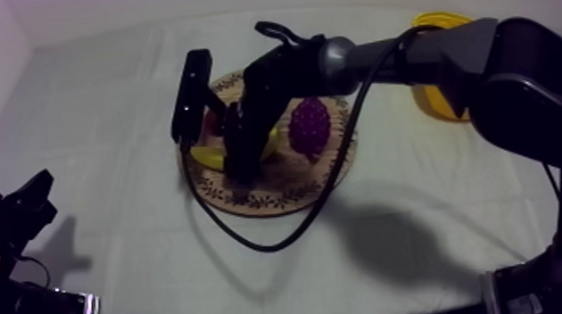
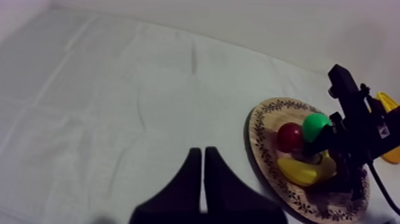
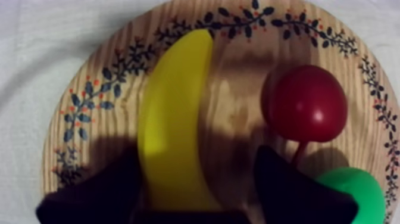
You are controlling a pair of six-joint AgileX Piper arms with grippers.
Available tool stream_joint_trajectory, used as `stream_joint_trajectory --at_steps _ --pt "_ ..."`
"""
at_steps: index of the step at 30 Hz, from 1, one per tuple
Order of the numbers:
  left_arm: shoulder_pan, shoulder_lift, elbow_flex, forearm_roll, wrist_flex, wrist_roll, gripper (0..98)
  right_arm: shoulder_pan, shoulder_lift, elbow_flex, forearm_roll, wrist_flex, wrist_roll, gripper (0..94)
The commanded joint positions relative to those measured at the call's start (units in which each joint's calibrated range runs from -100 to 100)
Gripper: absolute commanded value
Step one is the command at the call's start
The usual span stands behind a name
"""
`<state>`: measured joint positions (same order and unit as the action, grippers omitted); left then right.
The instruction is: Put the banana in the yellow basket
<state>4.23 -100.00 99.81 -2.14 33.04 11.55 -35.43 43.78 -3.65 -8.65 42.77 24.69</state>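
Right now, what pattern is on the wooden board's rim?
Dark leafy sprigs with small red dots ring the wooden board, best seen in the right wrist view.

The right arm (image 1: 406, 56) hides most of the banana (image 1: 206, 158) and yellow basket (image 1: 440, 21).

To me the wooden board (image 3: 238, 77) looks grained and matt, the banana (image 3: 172, 119) smooth, the small red fruit (image 3: 306, 104) glossy.

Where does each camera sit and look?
Top view: above the table, slanting down at board, basket; left arm, right arm show.
Left wrist view: on the left arm, facing across the cloth to the board; shut jaws show.
Right wrist view: on the right arm, close over the banana; open jaws straddle it.
Shared by all: board, banana.
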Motion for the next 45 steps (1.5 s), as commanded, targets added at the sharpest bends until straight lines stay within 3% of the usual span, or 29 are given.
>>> stream_joint_trajectory --at_steps 1,6,11,26,36,45 --pt "0.0 0.0 0.0 -0.03 0.0 0.0 0.1 0.0 0.1 0.6 0.5 0.2 0.3 38.4" --pt "0.0 0.0 0.0 -0.03 0.0 0.0 0.1 0.2 -1.9 2.7 0.2 0.0 1.1 18.3" --pt "0.0 0.0 0.0 -0.03 0.0 0.0 0.1 0.8 -6.5 6.3 0.0 0.0 1.4 9.7" --pt "0.0 0.0 0.0 -0.03 0.0 0.0 0.1 7.0 -32.8 13.4 -3.0 8.3 1.1 6.2" --pt "0.0 0.0 0.0 -0.03 0.0 0.0 0.1 17.0 -40.8 7.4 -4.5 13.4 -1.4 7.4" --pt "0.0 0.0 0.0 -0.03 0.0 0.0 0.1 27.8 -39.0 3.9 -5.1 13.6 -2.7 7.7"
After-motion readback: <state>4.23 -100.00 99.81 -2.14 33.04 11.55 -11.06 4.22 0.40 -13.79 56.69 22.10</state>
